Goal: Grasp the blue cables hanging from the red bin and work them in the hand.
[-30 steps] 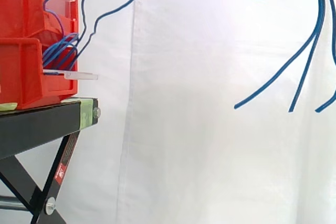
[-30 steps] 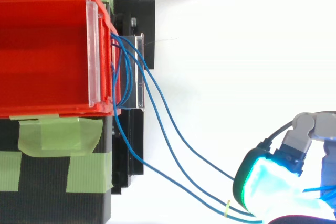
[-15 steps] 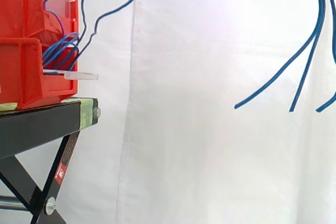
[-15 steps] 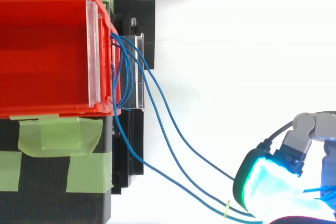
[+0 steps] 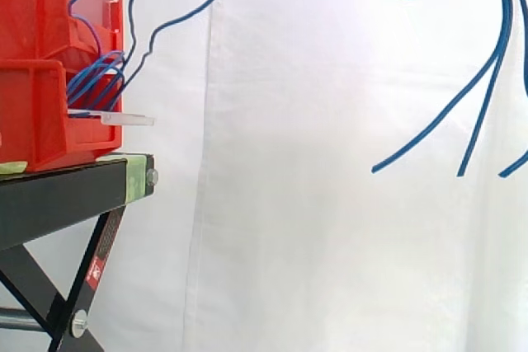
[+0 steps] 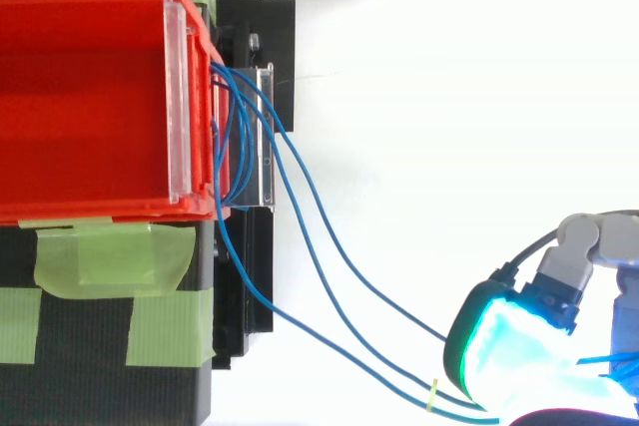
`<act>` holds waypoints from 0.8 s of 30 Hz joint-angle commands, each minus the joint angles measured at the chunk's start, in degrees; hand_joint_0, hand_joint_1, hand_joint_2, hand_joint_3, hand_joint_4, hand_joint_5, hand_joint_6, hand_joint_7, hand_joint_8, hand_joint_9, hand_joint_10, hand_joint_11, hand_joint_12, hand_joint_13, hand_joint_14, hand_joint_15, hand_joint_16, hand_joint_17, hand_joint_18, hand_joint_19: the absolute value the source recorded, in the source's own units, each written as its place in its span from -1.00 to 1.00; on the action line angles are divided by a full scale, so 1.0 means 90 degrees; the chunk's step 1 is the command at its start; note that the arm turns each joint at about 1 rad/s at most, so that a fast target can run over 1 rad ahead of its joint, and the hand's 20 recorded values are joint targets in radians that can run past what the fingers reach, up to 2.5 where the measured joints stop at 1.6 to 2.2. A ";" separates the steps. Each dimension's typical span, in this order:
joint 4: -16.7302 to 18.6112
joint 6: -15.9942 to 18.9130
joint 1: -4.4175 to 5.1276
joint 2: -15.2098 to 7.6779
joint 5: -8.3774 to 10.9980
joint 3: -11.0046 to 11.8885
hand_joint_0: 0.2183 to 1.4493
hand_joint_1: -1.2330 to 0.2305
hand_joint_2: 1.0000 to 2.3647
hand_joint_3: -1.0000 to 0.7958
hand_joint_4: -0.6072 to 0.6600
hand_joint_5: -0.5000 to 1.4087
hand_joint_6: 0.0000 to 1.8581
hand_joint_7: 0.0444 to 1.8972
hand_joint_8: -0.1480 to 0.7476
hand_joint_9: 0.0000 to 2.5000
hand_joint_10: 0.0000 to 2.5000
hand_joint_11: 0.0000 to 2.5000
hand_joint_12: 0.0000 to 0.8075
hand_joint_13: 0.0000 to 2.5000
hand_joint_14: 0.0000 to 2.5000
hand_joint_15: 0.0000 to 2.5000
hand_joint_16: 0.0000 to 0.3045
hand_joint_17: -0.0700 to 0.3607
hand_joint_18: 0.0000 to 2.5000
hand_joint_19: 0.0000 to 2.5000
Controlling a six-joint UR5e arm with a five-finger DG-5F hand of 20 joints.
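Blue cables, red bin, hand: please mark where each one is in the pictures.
blue cables (image 5: 92,78): side view, the bundle at the bin's front.
red bin (image 6: 90,97): top view, its bare inner floor.
hand (image 6: 504,351): top view, its glowing cyan fingertip pad.

Thin blue cables (image 6: 395,304) come out in a bunch at the open front of the red bin (image 6: 100,209), just above its clear front strip. From above, they loop close against the bin's front, then fan out and run away from it in long shallow curves, two of them nearly side by side; one carries a small yellow tie (image 6: 432,396) far from the bin. Seen from the side, they climb steeply from the bin's front, and well away from it their loose ends (image 5: 379,166) hang free, splayed apart
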 commanded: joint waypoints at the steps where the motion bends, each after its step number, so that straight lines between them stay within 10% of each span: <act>1: -0.0011 -0.0191 -0.0019 -0.0006 0.0011 0.0000 0.12 -0.19 -0.96 -0.31 0.40 -0.14 -0.11 0.37 0.35 -0.54 1.00 1.00 0.17 -0.25 1.00 0.08 -0.65 -0.12 0.24 0.03; 11: -0.0207 -0.0543 -0.0048 -0.0006 -0.0194 -0.0322 0.12 -0.19 -0.96 -0.31 0.40 -0.14 -0.11 0.37 0.36 -0.54 1.00 1.00 0.17 -0.25 1.00 0.08 -0.65 -0.12 0.24 0.03; 17: 0.1258 -0.1002 -0.0068 -0.0006 -0.0331 -0.0801 0.12 -0.19 -0.97 -0.31 0.39 -0.14 -0.11 0.37 0.36 -0.54 1.00 1.00 0.18 -0.25 1.00 0.07 -0.65 -0.12 0.24 0.03; 24: 0.1297 -0.2027 -0.0097 -0.0006 -0.0302 -0.0850 0.12 -0.19 -0.96 -0.31 0.39 -0.14 -0.11 0.38 0.36 -0.54 1.00 1.00 0.18 -0.25 1.00 0.07 -0.66 -0.13 0.24 0.03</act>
